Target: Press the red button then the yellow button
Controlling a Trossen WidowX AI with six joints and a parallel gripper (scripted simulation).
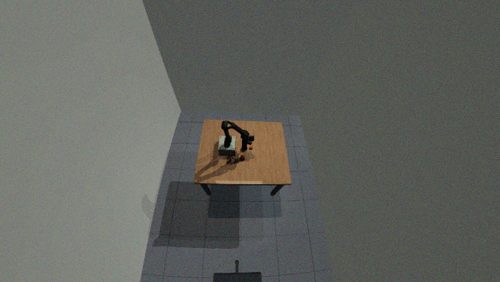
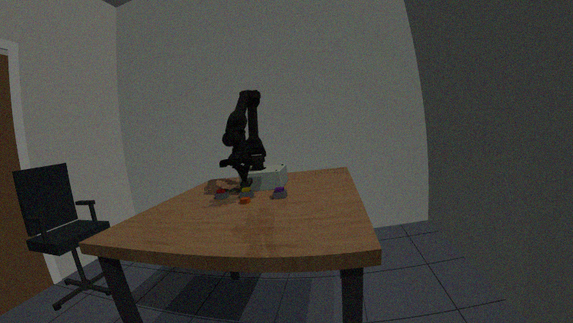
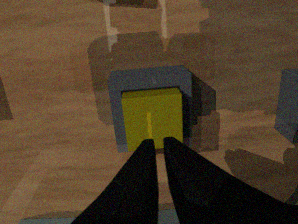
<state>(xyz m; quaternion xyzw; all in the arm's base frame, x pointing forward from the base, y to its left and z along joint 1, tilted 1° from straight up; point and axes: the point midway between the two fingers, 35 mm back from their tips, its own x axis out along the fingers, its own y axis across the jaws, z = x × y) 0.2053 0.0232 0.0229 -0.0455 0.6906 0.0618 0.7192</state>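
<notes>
The yellow button (image 2: pixel 246 189) (image 3: pixel 150 110) has a square cap in a grey housing, and the cap stands up from it. My gripper (image 2: pixel 244 184) (image 3: pixel 158 147) is shut and empty, pointing down. In the wrist view its fingertips overlap the near edge of the yellow cap. In the exterior view they are just above or behind the cap; whether they touch it, I cannot tell. The red button (image 1: pixel 243 157) (image 2: pixel 220 191) is to the left of the yellow one in the exterior view, with nothing on it. The yellow button is hidden in the top view.
A purple button (image 2: pixel 279 189) is to the right of the yellow one in the exterior view. A small orange block (image 1: pixel 250 147) (image 2: pixel 244 199) lies in front of the yellow button there. The pale base box (image 2: pixel 273 179) is behind. Part of another grey housing (image 3: pixel 286 102) shows at the wrist view's right edge.
</notes>
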